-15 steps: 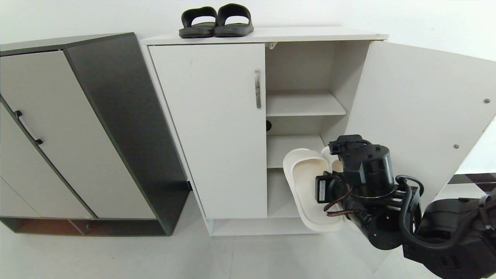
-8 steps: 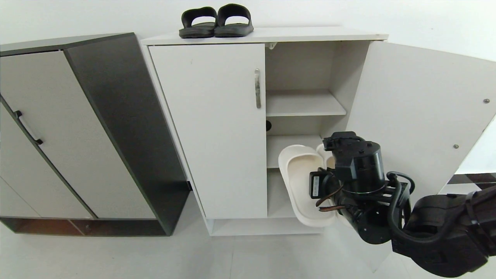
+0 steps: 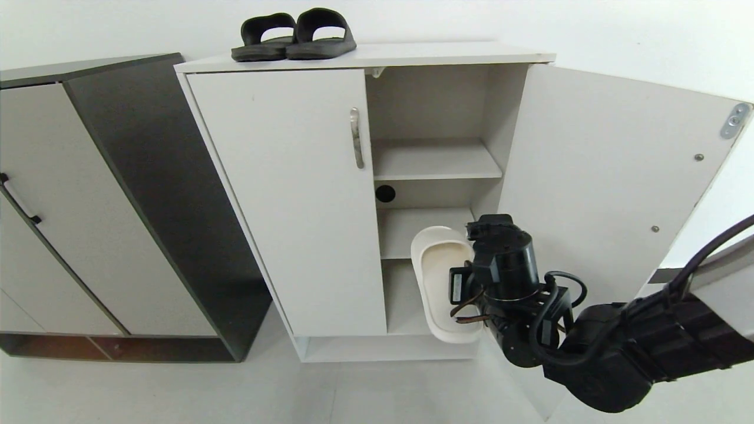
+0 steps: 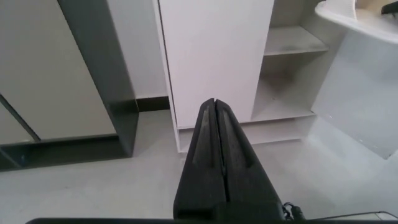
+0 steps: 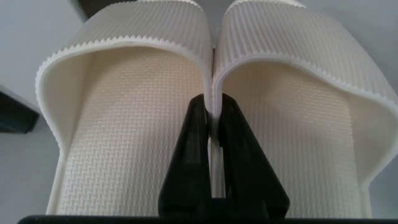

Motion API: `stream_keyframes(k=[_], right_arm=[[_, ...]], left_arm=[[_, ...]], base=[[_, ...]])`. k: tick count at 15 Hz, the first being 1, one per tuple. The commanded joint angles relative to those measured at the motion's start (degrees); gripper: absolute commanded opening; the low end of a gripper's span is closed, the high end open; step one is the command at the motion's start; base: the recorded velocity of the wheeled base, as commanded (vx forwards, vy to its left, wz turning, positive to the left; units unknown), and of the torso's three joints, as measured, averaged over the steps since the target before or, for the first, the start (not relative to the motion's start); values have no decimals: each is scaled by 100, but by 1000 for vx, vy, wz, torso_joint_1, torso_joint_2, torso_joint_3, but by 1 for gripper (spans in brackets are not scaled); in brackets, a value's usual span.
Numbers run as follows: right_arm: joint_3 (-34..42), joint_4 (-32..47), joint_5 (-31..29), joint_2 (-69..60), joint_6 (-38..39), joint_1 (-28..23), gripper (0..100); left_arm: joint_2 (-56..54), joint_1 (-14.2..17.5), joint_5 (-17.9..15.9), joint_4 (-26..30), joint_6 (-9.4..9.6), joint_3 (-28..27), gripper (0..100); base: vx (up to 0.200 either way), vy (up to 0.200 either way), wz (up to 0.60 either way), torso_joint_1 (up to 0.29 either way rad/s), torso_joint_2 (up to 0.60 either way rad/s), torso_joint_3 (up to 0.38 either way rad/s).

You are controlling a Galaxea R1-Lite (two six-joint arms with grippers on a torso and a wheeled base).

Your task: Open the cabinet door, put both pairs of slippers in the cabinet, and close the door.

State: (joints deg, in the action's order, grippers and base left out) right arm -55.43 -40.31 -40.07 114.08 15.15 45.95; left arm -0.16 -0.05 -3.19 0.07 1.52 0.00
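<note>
Everything in the head view has slid leftward, which is the camera turning, not the furniture. Against the cabinet [image 3: 283, 194], the right arm has carried the white slippers [image 3: 439, 282] slightly nearer the opening. The right end effector [image 5: 214, 109] is clamped narrow on the pair's two inner side walls, pinched together. The pair hangs before the front edge of the middle shelf [image 3: 421, 229], partly below it, beside the open door [image 3: 601, 176]. To place them well, I judge the arm should settle on one level, clear that edge, push straight in until the heels pass it, and keep the wrist off the door. The left end effector [image 4: 214, 124] is pressed together on nothing, above the floor [image 4: 93, 186]. Neither pair is inside yet; the black slippers [image 3: 293, 35] sit on the cabinet's top.
</note>
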Motion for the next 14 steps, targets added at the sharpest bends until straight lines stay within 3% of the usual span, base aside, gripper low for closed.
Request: stream_keyframes(k=[1,4,14], right_arm=[[-161,-47,26,378,-4,2,0],[-618,-117,61,941,14,11,0],[-855,-346,34,1459,-4,64,0]], left_arm=[[16,-4,3,1,-3,0,0],[16,-4,3,1,-3,0,0],[16,-4,3,1,-3,0,0]], base=[[0,0,0,0,0,0],[0,0,0,0,0,0],[0,0,0,0,0,0]])
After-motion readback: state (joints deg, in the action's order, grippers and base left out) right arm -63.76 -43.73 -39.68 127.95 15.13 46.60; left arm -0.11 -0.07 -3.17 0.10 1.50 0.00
